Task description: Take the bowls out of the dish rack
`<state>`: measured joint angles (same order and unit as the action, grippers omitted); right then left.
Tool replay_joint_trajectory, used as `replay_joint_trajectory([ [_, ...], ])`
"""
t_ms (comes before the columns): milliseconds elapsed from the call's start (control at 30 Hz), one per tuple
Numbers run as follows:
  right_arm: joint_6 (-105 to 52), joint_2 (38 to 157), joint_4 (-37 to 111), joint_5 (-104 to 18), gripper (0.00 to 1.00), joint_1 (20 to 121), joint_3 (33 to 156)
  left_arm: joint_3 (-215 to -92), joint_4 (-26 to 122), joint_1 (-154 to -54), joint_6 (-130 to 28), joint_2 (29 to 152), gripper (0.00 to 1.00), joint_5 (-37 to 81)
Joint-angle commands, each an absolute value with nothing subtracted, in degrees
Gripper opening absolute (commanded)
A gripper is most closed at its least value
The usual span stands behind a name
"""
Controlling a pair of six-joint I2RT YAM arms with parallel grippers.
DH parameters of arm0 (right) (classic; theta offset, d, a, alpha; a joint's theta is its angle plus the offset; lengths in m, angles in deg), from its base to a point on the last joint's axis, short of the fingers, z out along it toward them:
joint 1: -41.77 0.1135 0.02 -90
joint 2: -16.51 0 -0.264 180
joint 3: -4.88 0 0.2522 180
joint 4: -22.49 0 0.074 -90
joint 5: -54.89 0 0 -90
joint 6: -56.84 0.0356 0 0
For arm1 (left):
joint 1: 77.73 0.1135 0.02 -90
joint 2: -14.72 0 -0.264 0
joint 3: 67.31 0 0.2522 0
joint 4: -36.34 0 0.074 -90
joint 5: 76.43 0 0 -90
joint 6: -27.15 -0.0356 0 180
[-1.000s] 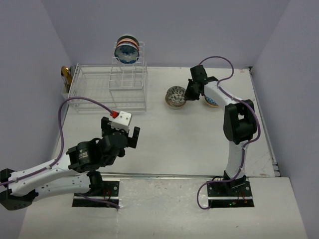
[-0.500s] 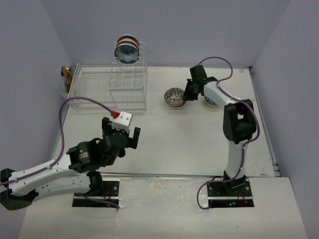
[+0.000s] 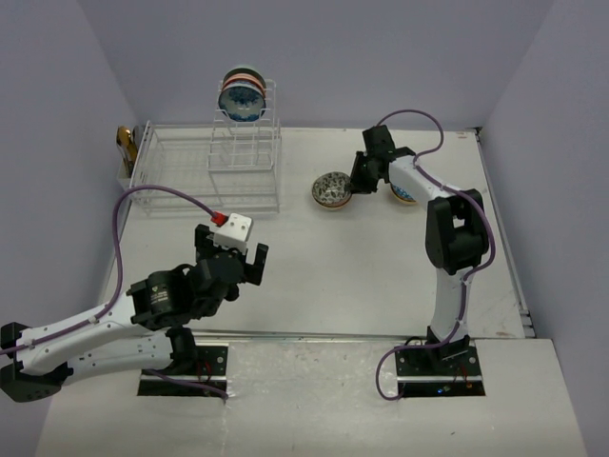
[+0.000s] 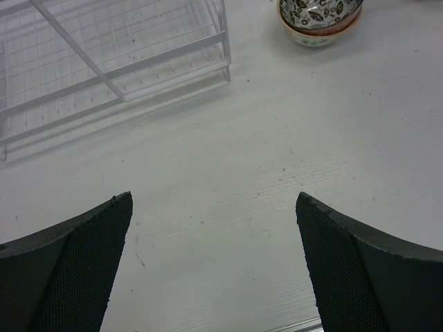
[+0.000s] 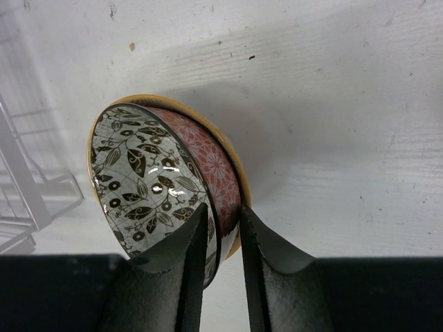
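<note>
A bowl (image 3: 332,189) with a black leaf pattern inside and a pink floral outside sits tilted inside another bowl right of the dish rack (image 3: 205,171); it also shows at the top of the left wrist view (image 4: 320,19). My right gripper (image 3: 354,181) straddles that bowl's (image 5: 156,183) near rim: the gripper (image 5: 223,211) has one finger inside and one outside, jaws slightly parted, grip slack. A blue-patterned bowl (image 3: 242,98) stands on edge atop the rack's tower. My left gripper (image 3: 230,262) hovers wide open (image 4: 214,200) over bare table near the rack's (image 4: 118,69) front corner.
A blue bowl (image 3: 403,195) rests on the table behind the right arm, partly hidden. A golden-brown object (image 3: 125,143) sits at the rack's left end. Purple walls close in the back and both sides of the table.
The right jaws have parted from shut. The leaf-patterned bowl has shifted slightly left and settled into the bowl beneath it. The left arm has not moved.
</note>
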<state>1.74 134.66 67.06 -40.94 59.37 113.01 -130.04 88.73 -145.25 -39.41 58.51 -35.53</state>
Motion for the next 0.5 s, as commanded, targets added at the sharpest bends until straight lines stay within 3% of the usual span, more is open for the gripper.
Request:
replay_joint_trajectory([
  [0,1.2,132.8,66.0,-41.0,0.27,59.4,113.8,-129.8,87.7,-145.1,-38.4,58.1,1.00,-35.6],
  [467,0.9,131.6,65.3,-39.9,0.22,59.3,110.5,-129.7,87.6,-145.1,-38.4,58.7,1.00,-35.2],
])
